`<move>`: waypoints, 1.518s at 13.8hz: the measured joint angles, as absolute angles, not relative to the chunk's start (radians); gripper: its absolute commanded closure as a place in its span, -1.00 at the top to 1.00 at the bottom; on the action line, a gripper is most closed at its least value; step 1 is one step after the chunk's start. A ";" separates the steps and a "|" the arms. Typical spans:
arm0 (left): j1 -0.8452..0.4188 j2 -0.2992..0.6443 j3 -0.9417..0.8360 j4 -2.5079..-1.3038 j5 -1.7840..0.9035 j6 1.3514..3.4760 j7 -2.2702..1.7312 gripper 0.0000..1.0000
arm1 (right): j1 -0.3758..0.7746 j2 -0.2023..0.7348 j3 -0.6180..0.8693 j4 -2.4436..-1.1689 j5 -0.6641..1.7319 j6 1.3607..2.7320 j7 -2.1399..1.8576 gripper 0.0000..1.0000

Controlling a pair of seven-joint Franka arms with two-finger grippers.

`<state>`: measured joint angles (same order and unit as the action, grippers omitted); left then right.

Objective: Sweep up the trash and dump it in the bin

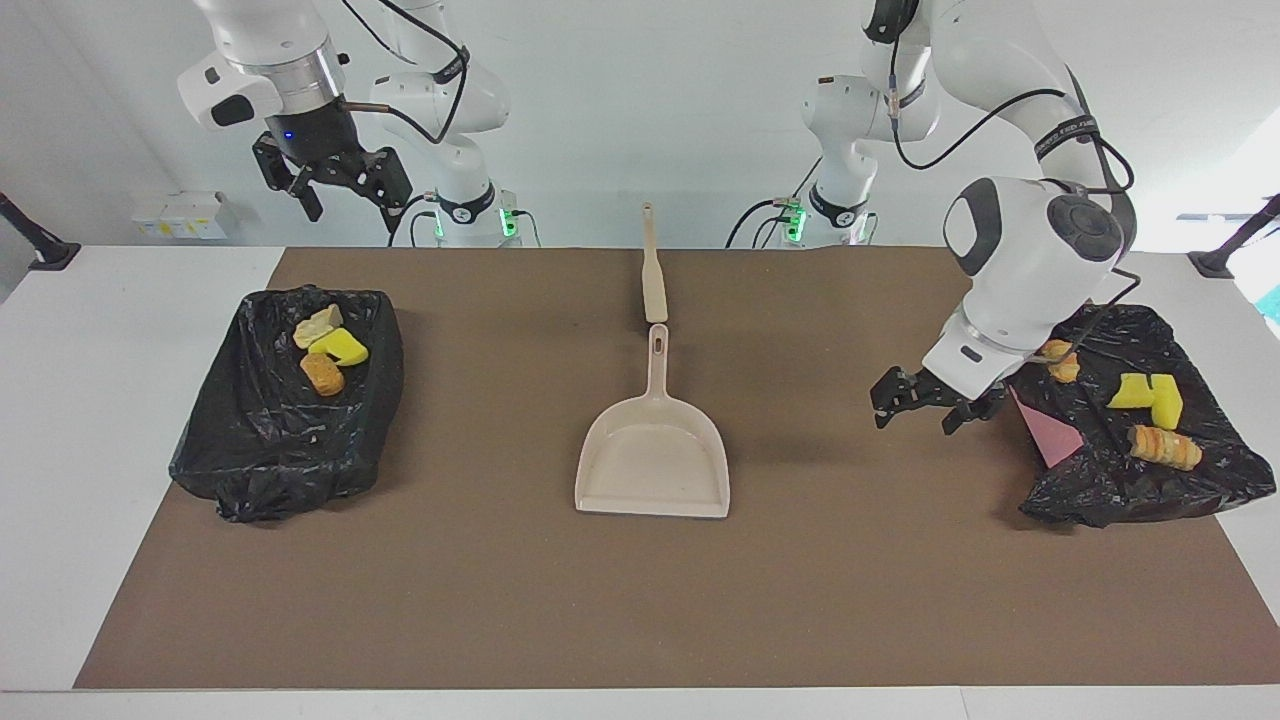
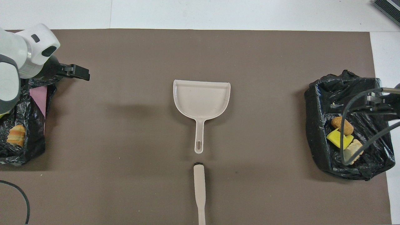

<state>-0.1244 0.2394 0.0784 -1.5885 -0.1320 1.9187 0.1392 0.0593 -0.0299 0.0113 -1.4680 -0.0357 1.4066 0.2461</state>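
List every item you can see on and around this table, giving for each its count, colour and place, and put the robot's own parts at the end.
Mat: one, brown, covering the table.
Dustpan: one, beige, mid-mat.
Brush: one, beige, nearer the robots than the dustpan, in line with its handle.
Bins: two, black-lined, one at the right arm's end, one at the left arm's end.
Trash: seven scraps, yellow, tan or brown; three in the right-end bin, four in the left-end bin.
Left gripper: open, over the mat beside its bin.
Right gripper: open, raised, waiting.
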 measured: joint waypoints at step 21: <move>-0.084 0.007 0.084 -1.590 -0.017 1.585 0.059 1.00 | 0.059 -0.034 0.009 -1.467 -0.018 1.407 0.246 1.00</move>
<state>-0.0843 0.0073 0.0835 -1.5901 -0.0174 1.5850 0.0589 0.0594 -0.0337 0.0094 -1.4666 -0.0175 1.4067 0.2462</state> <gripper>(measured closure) 0.000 0.000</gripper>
